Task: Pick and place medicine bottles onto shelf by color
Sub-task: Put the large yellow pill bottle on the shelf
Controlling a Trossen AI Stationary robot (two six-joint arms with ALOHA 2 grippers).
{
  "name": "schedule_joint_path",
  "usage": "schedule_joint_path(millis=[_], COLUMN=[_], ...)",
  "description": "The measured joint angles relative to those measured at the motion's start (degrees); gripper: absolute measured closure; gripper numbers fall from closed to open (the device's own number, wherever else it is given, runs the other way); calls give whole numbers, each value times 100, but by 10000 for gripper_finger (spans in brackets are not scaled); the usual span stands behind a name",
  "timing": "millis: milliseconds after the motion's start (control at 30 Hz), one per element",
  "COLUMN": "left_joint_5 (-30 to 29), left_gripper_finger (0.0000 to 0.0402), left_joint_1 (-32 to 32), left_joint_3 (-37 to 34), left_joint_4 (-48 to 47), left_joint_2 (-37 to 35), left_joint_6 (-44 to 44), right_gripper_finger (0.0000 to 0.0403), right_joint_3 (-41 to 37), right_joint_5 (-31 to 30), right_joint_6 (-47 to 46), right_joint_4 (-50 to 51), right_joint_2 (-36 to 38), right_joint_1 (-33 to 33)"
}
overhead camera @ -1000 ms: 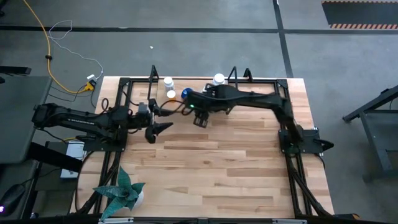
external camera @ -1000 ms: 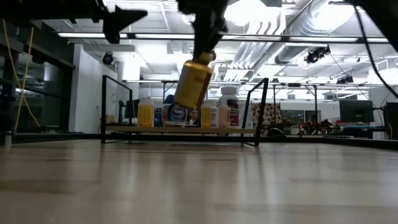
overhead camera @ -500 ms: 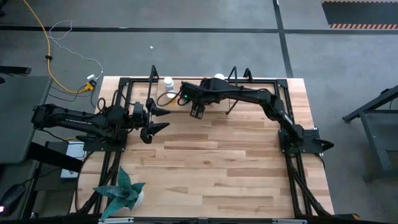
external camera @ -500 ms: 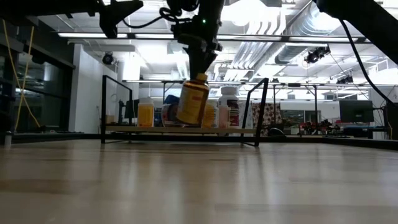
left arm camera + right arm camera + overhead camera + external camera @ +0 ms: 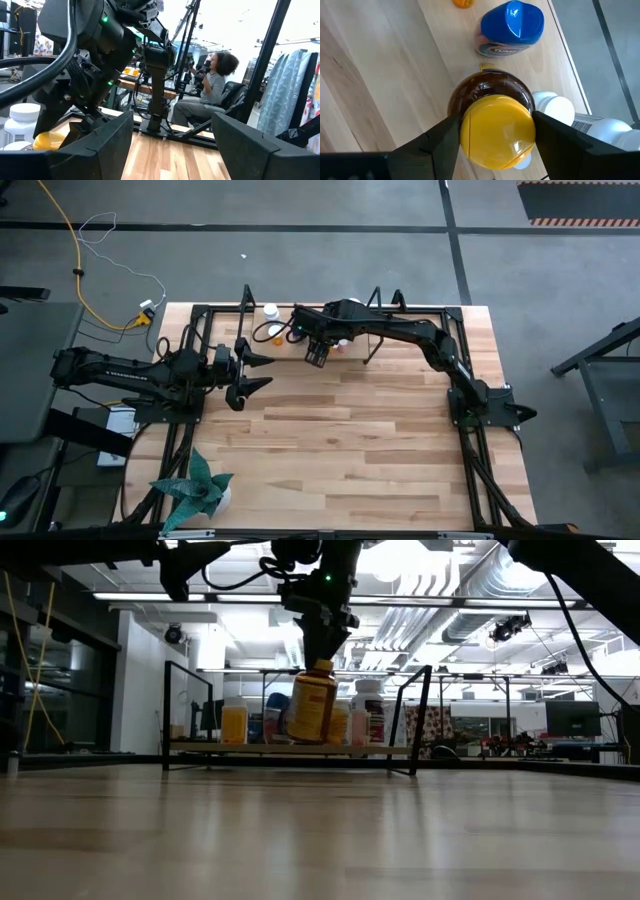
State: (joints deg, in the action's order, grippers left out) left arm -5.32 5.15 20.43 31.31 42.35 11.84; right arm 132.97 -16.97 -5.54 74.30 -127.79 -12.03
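The right arm's jaws are clamped on the yellow cap of the large amber bottle, 1 finger on each side. Over the last second the bottle has travelled from in front of the shelf to hang over its wooden floor, and its tilt has nearly straightened, so the placing step looks close. It hangs directly beneath the jaws, near a blue-capped bottle and white caps. The left arm's jaws wait spread wide over the tabletop, left of the shelf.

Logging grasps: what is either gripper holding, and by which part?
The right gripper holds the amber bottle by its yellow cap; the left gripper holds nothing.
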Motion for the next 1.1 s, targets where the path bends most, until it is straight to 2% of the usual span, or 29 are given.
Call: schedule_joint_path(millis=[300, 633, 1100], left_joint_5=[0, 0, 0], left_gripper_finger=[142, 142, 142], left_joint_1=[0, 0, 0], left_joint_3=[0, 0, 0], left_joint_4=[-2, -2, -2], left_joint_2=[0, 0, 0], left_joint_6=[0, 0, 0], right_gripper_finger=[178, 178, 178], right_joint_3=[-4, -7, -7], right_joint_5=[-2, 0, 137], right_joint_6=[96, 153, 152], right_joint_4=[-26, -580, -577], right_joint_2=[0, 4, 4], right_joint_1=[0, 0, -96])
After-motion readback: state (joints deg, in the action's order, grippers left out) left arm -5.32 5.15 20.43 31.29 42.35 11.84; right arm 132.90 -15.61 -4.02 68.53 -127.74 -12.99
